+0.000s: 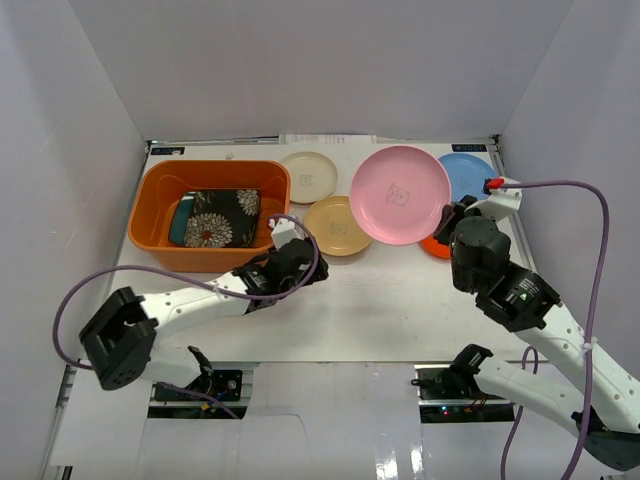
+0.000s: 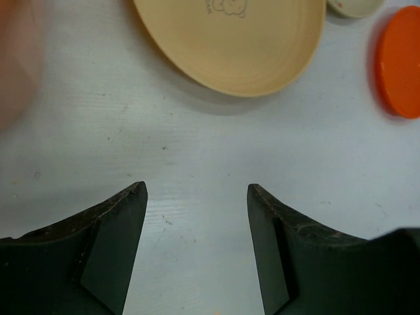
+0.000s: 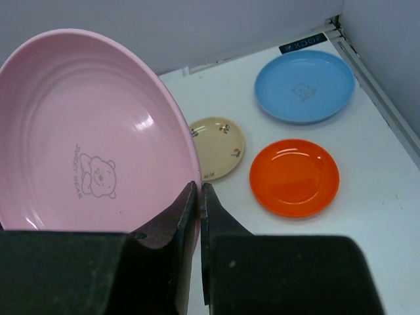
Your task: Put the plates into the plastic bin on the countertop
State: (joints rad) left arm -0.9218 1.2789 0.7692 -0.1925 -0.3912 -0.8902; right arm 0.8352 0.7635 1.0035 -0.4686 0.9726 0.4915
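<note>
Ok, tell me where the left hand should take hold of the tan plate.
Take the tan plate by the stretch of rim facing the left hand, coming in low along the countertop from that side. It lies flat and shallow, so only its upturned lip offers a bite, one finger over, one under. The hand is open and pointed at it.

On the counter (image 1: 400,310) I find a bin (image 1: 200,258) at the far-left corner, a cream plate (image 1: 308,175) and a tan plate (image 1: 338,225) beside it, and a blue plate (image 1: 468,172) and an orange plate (image 3: 294,177) at the far right.

Bright, even light leaves soft shadows under the tan plate (image 2: 230,39). The pink plate (image 3: 92,131) carries small glare; the left wrist view's left edge is blurred.
</note>
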